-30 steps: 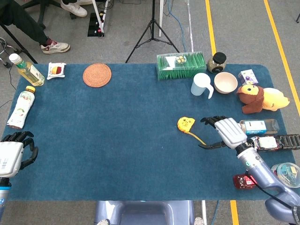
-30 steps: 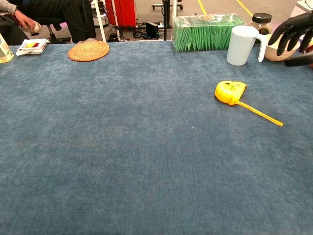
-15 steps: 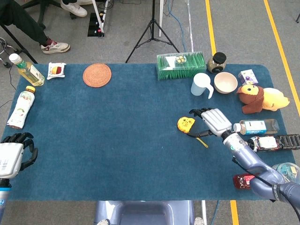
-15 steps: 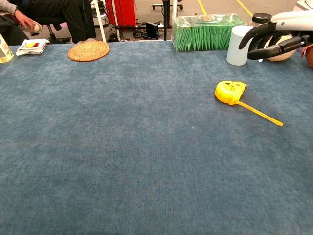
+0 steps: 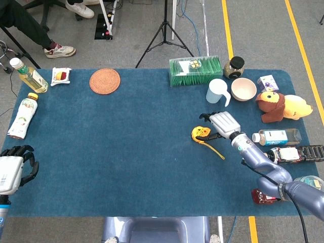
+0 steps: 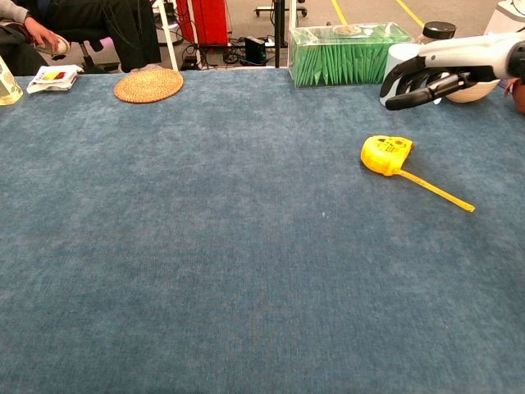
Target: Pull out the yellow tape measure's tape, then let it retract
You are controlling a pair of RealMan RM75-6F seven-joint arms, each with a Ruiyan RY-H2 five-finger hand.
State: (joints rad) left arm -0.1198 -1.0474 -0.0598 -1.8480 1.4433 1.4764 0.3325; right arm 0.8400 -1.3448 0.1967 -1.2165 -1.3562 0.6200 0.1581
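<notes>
The yellow tape measure (image 5: 200, 133) (image 6: 385, 153) lies on the blue table cloth, right of centre. A short length of its yellow tape (image 5: 214, 149) (image 6: 437, 191) lies pulled out toward the front right. My right hand (image 5: 221, 124) (image 6: 417, 80) hovers over the case with its fingers apart, holding nothing; the chest view shows it well above the cloth. My left hand (image 5: 14, 165) sits at the table's front left corner, fingers curled, holding nothing.
Behind the tape measure stand a white mug (image 5: 217, 91), a bowl (image 5: 243, 89) and a green box (image 5: 196, 70). A plush toy (image 5: 281, 107), a lying bottle (image 5: 276, 136) and small items crowd the right edge. A woven coaster (image 5: 105, 81) and bottles (image 5: 23, 117) lie far left.
My right hand has moved left and away from me, from beside the tape's free end to above the case. The tape measure and the left hand have stayed put.
</notes>
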